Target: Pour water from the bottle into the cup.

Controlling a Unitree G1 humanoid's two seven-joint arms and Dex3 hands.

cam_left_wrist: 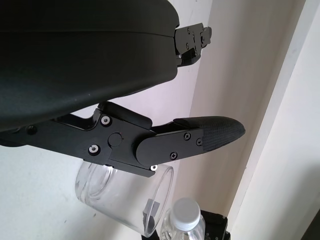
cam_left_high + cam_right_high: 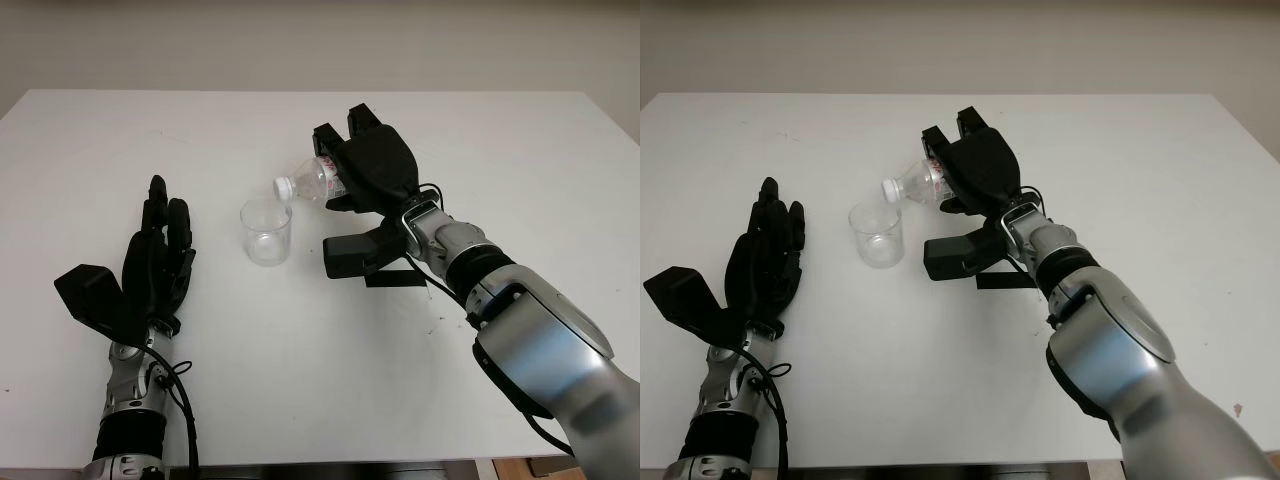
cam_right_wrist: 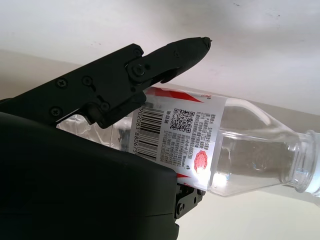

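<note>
Up above the white table point(image 2: 500, 140), the right hand point(image 2: 368, 168) grasps a clear bottle point(image 2: 312, 180), tipped sideways with its white cap just over the empty cup point(image 2: 266, 231). Left of the cup, the left hand point(image 2: 150, 262) is open, holding nothing.

Clear glossy plastic bottle point(image 3: 240, 150) and cup point(image 2: 266, 232); matt white table point(image 2: 300, 380).
</note>
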